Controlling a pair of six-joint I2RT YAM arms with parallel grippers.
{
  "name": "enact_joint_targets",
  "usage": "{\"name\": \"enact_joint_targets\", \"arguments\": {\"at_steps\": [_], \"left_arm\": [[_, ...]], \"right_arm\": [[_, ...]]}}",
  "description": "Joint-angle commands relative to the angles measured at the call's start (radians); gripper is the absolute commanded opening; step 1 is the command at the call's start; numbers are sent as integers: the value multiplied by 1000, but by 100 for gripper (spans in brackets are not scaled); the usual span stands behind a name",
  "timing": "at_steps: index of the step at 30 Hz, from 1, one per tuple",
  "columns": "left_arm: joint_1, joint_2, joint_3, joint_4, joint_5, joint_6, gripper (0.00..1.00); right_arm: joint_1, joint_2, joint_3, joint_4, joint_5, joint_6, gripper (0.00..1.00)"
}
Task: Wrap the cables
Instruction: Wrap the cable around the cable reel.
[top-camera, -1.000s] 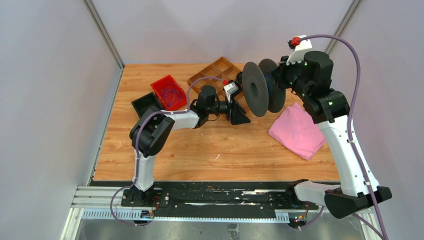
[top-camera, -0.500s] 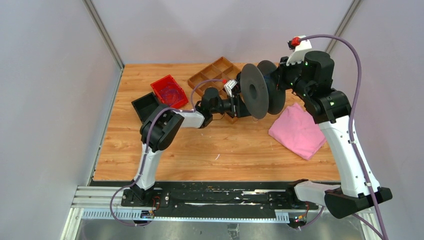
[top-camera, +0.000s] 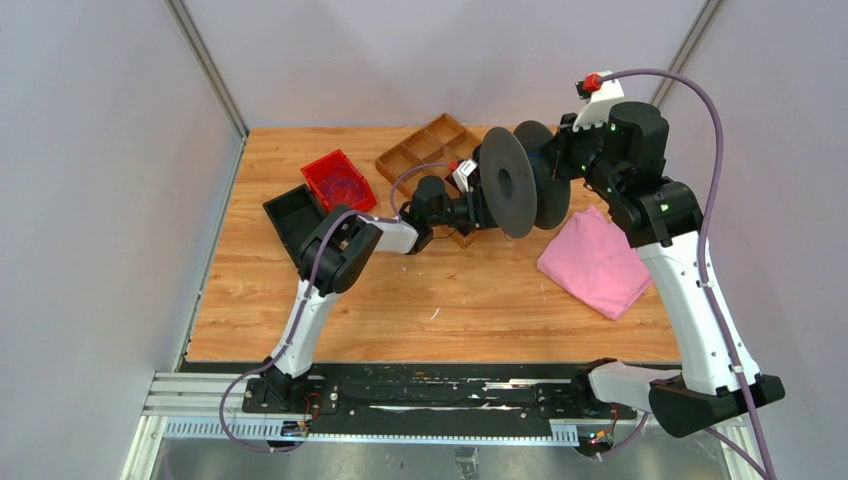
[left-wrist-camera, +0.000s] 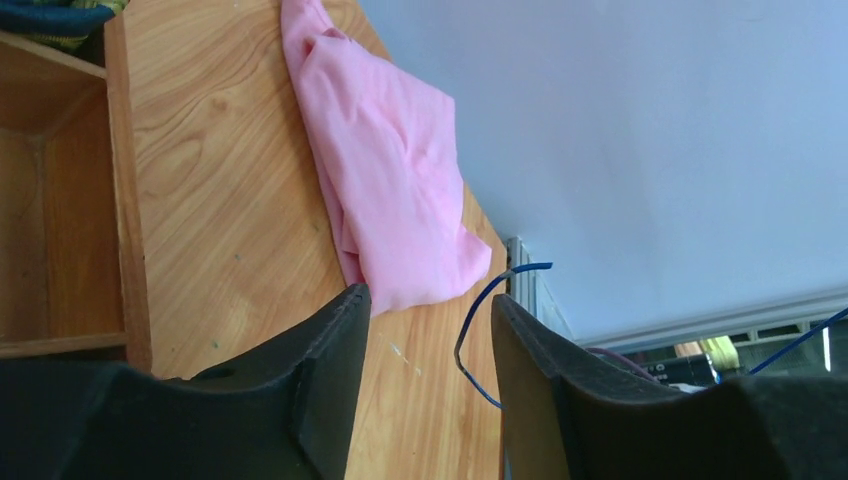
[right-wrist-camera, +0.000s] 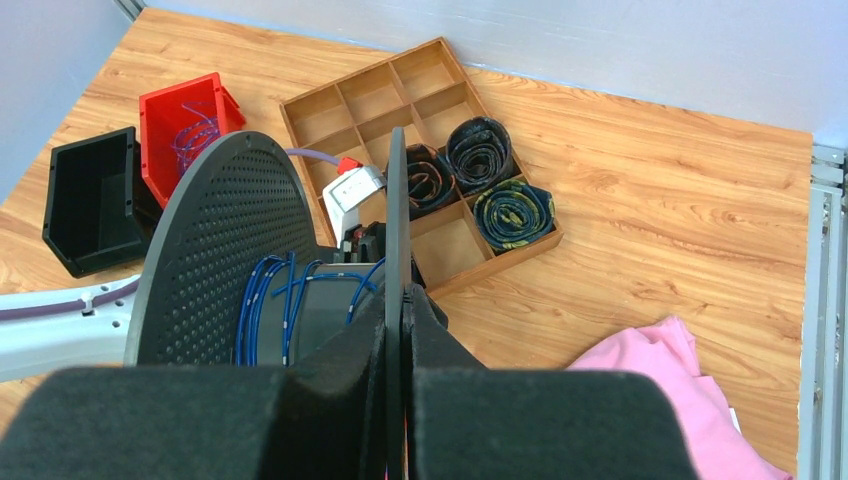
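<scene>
Sitting on the hub of the spool (right-wrist-camera: 215, 250), the blue cable (right-wrist-camera: 265, 300) is showing only a few loose turns, its free end (left-wrist-camera: 478, 315) hanging between the parted fingers of the left gripper (left-wrist-camera: 428, 300) beside the spool. The right gripper (right-wrist-camera: 397, 300) is clamping the spool's flange. Beyond the spool, three rolled-up patterned cloths are lying in the wooden tray (right-wrist-camera: 335, 80); more cables seem to be waiting in the red bin (right-wrist-camera: 152, 150).
</scene>
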Motion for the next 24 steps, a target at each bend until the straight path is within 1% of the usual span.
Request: {"name": "enact_joint_targets", "arguments": {"at_steps": [1,4,9,10,14,17,21,24], "left_arm": [[-2,26,44,59,3,-39,47],[0,36,57,67,11,-57,33],[25,28,76,64,37,-68,4],[33,21,75,52,39,-62,1],[66,-32,37,-5,46,-8,0],[91,-83,-6,-66,48,60,0],[104,-141,-26,-216,43,185,0],[94,-177,-59,-220,41,199,0]], "right_arm": [[-10,-37,20,63,-17,21,1],[-12,-40,10,64,-16,21,1],[-20,-51,-13,69,-1,16,1],[-22,-53,-17,71,4,15,1],[-28,-56,-9,74,44,6,1],[-29,-59,-7,78,82,-7,1],[-29,-55,-7,80,112,-9,1],[-29,-45,-7,89,159,-18,1]]}}
